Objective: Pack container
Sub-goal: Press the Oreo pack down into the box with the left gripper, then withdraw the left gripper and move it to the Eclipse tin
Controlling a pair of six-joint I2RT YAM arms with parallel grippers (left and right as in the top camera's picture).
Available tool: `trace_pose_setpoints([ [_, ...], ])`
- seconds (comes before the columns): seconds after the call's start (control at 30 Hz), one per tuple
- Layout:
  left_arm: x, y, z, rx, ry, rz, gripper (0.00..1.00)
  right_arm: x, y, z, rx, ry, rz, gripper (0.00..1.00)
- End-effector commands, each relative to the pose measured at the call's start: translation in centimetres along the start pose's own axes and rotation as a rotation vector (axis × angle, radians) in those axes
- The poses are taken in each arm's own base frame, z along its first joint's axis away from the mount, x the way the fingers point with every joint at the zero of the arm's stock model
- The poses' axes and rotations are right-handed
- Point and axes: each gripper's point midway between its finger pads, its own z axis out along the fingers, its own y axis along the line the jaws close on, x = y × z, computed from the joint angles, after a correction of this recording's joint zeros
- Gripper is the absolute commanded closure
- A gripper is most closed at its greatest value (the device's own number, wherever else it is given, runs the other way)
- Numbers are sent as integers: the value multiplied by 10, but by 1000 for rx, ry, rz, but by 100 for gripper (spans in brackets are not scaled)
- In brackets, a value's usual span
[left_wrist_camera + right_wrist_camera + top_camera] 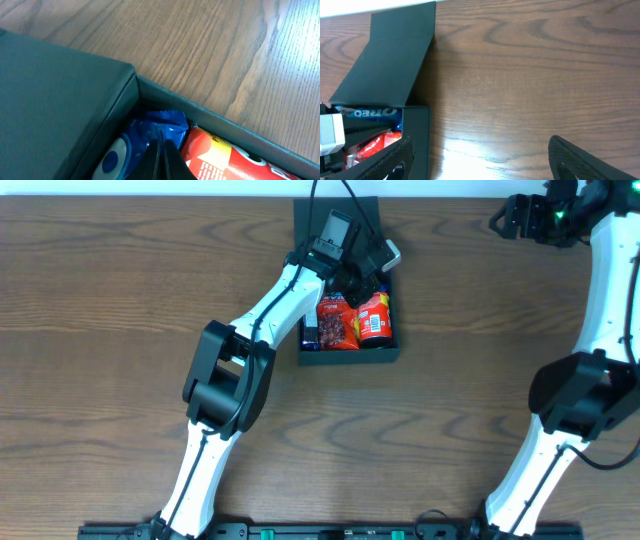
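Container (348, 358): I count one.
Red packets (337, 323): I see two.
Blue packets (150, 131): also two.
Arms (270, 308): my two.

A dark brown wood-grain bench (100, 330) fills the view, with pale glare on its surface. A whitish strip (150, 188) lies beyond its far edge, and a black rail (330, 532) lines the near one.

container (348, 358) full of snack packets (338, 323), left arm (270, 305) above it, open tabletop (120, 300) around
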Motion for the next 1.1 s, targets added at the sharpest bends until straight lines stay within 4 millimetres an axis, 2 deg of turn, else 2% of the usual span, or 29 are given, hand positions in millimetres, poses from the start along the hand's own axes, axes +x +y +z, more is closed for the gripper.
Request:
trace_pose_setpoints([
  [0.0,22,-1,12,16,48,-38,94,-3,-3,-7,3,-15,-11,14],
  [0.1,12,0,7,8,30,-29,94,-3,-3,-7,3,-15,-10,14],
  [0.17,-3,2,-3,-6,0,-14,94,-3,-3,-7,3,-15,-10,14],
  [0.3,-38,6,-32,-43,-69,20,94,-3,-3,-7,3,-15,-10,14],
  [0.43,-49,18,-64,-170,-48,8,94,-3,-3,-7,3,-15,-10,14],
  [0.53,-38,24,-83,-254,33,-13,94,-3,-3,-7,3,-16,-11,14],
  [0.63,-7,29,-93,-313,170,-50,94,-3,-3,-7,3,-16,-11,14],
  [0.77,14,30,-93,-300,231,-81,94,-3,-3,-7,3,-16,-10,14],
  [0.87,26,38,-95,-304,250,-104,94,-3,-3,-7,3,-16,-10,14],
  [1.0,53,54,-97,-314,270,-193,94,-3,-3,-7,2,-15,-10,14],
  [1.07,58,56,-95,-297,258,-221,94,-3,-3,-7,2,-15,-10,15],
])
